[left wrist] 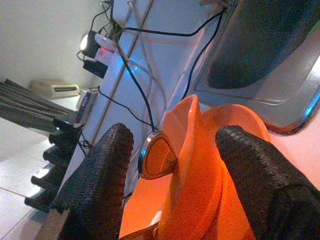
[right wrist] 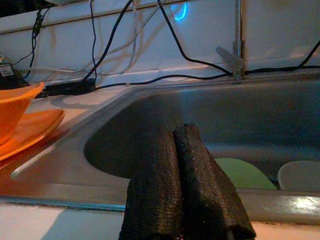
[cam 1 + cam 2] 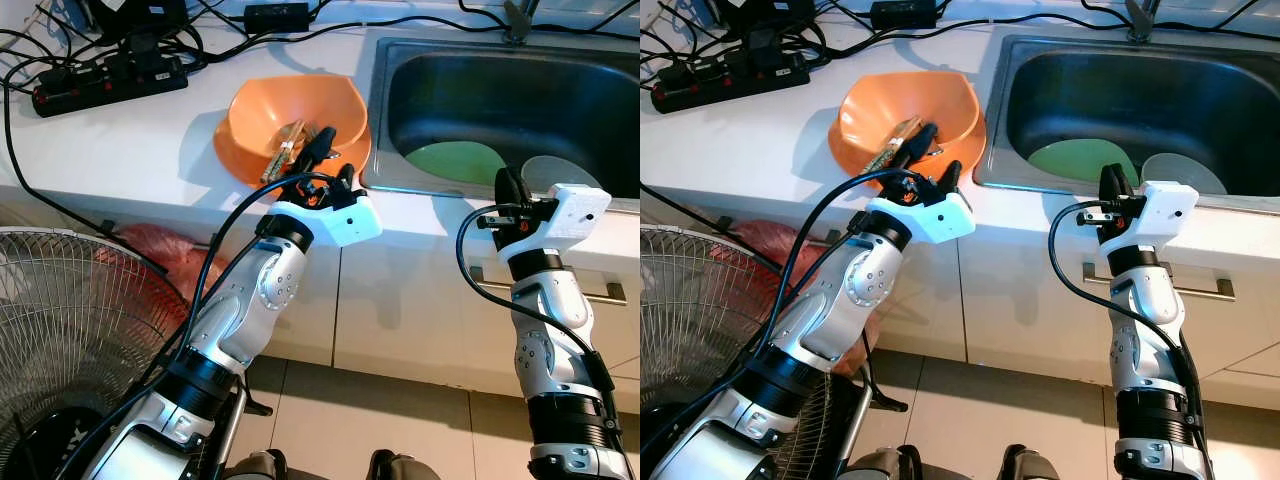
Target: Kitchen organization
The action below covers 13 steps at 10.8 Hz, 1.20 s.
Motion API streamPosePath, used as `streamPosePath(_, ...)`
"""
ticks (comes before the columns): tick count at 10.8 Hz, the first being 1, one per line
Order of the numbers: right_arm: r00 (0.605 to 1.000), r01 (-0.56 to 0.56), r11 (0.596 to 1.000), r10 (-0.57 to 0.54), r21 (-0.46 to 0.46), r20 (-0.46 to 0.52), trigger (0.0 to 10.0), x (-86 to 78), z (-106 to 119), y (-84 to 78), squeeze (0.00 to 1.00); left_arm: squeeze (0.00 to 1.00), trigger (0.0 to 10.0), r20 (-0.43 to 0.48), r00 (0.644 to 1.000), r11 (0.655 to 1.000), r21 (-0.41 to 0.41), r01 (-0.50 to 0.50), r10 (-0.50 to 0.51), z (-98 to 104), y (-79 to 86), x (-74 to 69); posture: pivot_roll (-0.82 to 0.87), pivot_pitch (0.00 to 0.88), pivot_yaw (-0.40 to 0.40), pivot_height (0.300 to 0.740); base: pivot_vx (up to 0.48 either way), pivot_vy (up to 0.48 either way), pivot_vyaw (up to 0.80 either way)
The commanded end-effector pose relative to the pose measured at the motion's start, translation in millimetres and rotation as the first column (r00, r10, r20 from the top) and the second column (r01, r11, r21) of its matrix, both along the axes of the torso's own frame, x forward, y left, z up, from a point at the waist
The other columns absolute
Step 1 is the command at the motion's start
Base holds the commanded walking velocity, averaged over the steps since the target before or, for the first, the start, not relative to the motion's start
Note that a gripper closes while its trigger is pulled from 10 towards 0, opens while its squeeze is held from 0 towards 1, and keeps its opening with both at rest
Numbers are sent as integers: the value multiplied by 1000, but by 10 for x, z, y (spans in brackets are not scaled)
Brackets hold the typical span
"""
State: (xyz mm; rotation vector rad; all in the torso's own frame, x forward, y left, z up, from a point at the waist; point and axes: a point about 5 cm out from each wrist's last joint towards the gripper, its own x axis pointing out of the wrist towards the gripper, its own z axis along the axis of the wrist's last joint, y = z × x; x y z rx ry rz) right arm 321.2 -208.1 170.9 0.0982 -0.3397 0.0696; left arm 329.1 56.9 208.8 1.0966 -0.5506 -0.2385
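Fingers [image 1: 100,185] of the left gripper [image 3: 330,165] straddle the orange bowl's [image 3: 255,115] rim.

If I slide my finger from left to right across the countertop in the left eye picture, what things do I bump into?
Black power strip with plugged-in cables → orange plastic bowl sitting on an orange plate → stainless steel sink → round green plate lying in the sink → pale grey plate beside it.

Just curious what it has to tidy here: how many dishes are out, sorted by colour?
Orange: 2, a deep orange plastic bowl sitting on a flat orange plate
Green: 1, a round green plate in the sink
Pale grey: 1, a round pale grey plate in the sink
Total: 4
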Motion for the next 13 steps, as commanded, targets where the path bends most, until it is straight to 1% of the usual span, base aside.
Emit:
streamPosePath(1,995,-11,1000,13,28,-100,10000,-29,-234,33,0,0,0,16,1000,1000,-2,-11,11,25,8,14,26,164,60,740,0,0,0)
streamPosePath(7,995,-9,1000,12,27,-98,10000,-28,-236,38,0,0,0,16,1000,1000,3,-4,4,13,1,13,22,147,64,740,0,0,0)
streamPosePath(10,995,-7,1000,10,25,-100,10000,-28,-237,32,0,0,0,24,1000,1000,0,2,-2,28,-9,5,23,157,61,740,0,0,0)
streamPosePath(13,995,-9,1000,12,24,-101,10000,-25,-235,33,0,0,0,69,997,999,-16,36,-35,98,-48,-31,26,160,57,740,0,0,0)
